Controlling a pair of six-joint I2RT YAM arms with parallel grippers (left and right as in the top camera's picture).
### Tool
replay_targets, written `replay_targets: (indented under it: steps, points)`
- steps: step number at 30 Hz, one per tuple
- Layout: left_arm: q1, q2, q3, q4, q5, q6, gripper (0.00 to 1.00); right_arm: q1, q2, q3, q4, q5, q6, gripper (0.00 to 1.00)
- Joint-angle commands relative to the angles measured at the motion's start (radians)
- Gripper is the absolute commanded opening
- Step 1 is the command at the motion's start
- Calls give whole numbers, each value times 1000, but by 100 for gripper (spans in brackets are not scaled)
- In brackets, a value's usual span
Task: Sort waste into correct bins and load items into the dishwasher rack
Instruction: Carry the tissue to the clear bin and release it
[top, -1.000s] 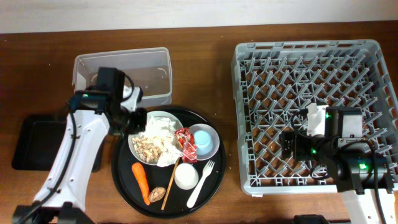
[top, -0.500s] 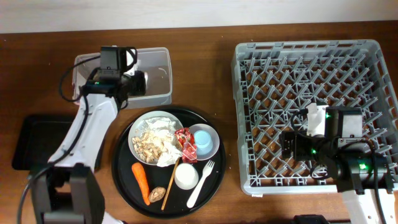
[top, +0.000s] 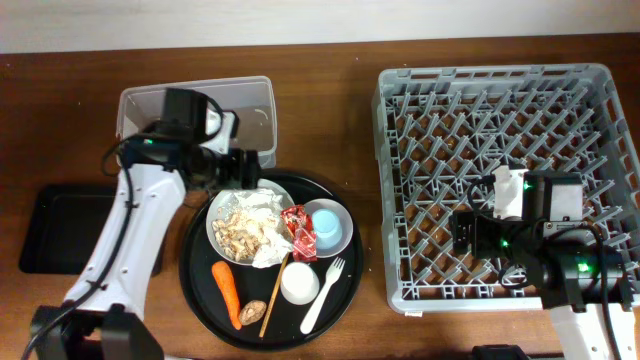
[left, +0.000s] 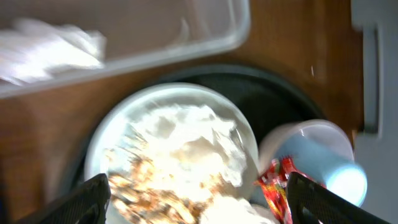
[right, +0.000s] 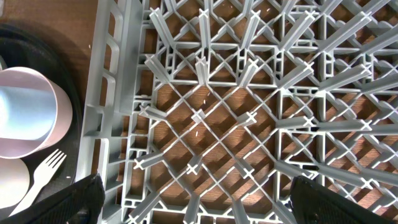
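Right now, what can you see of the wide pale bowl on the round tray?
The wide pale bowl is round, shallow, white, upright on the round black tray, at its upper left. Crumpled white napkins and grainy brown-flecked food fill it. The red wrapper lies against its right rim. The open left gripper hovers over its top edge.

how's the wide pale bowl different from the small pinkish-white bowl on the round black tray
Size: the wide pale bowl is clearly broader than the small pinkish-white bowl. Contents: the wide bowl is heaped with crumpled white napkins and grainy food; the small bowl holds only a cup. Colour: the wide bowl is off-white, the small bowl faintly pink. Both sit upright on the round black tray.
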Motion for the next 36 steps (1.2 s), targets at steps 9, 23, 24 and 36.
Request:
replay_targets:
  steps: [9,23,24,36]
  points:
    - [-64,89,-216,145,-83,-18,48,5,1,19,-3,-10,1,98]
    - [-63,37,25,-47,-113,-18,1,5,1,19,-2,-10,1,98]
    - [-61,17,93,-52,-147,-18,1,5,1,19,-2,-10,1,98]
    - [39,124,166,301,-330,-18,2,5,1,19,-1,-10,0,98]
